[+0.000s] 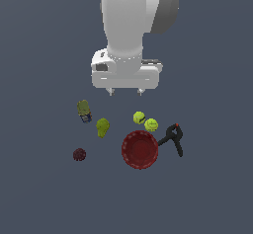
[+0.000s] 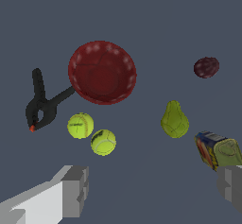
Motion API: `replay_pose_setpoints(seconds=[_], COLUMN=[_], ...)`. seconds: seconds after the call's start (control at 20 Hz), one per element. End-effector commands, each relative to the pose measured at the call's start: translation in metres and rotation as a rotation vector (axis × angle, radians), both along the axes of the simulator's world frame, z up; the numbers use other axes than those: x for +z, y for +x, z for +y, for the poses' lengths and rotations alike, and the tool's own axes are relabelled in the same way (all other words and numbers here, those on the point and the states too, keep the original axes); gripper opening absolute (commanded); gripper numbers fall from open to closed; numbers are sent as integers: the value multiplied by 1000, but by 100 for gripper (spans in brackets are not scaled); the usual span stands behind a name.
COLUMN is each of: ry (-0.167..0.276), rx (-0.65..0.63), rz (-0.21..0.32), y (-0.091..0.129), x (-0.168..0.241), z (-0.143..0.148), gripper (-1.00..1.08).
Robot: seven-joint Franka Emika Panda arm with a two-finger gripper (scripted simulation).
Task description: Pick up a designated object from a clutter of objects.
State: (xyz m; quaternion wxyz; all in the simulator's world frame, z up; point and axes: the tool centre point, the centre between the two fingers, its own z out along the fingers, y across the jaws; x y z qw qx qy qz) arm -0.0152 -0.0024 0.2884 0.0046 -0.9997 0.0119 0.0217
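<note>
Two alike yellow-green tennis balls lie side by side. One (image 1: pixel 139 117) (image 2: pixel 103 142) is nearer the arm's base; the other (image 1: pixel 151 125) (image 2: pixel 80 125) is nearer the black clamp (image 1: pixel 173 138) (image 2: pixel 42 107). I cannot tell which ball is the designated one. My gripper (image 1: pixel 125 93) (image 2: pixel 151 190) is open and empty, raised over the table on the base side of the clutter. It touches nothing. Its grey fingers (image 2: pixel 73 190) frame the wrist view.
A dark red bowl (image 1: pixel 129 141) (image 2: pixel 101 72) sits just beyond the balls. A lumpy green pear (image 1: pixel 102 127) (image 2: pixel 175 120), an olive can (image 1: pixel 84 109) (image 2: pixel 220 150) and a small dark red ball (image 1: pixel 79 154) (image 2: pixel 206 67) lie toward the exterior view's left.
</note>
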Motion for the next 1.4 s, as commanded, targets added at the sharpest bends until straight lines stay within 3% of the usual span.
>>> replay_pose_setpoints(seconds=[0.0,0.45,0.85,1.35], ry=[0,17,17,8], rx=[0,-5,-4,18], rz=[0,-3,-3,-10], y=[0,3,3,-1], x=[0,0,-1,-37], z=[0,20,20,28], gripper=[100,100,100,100])
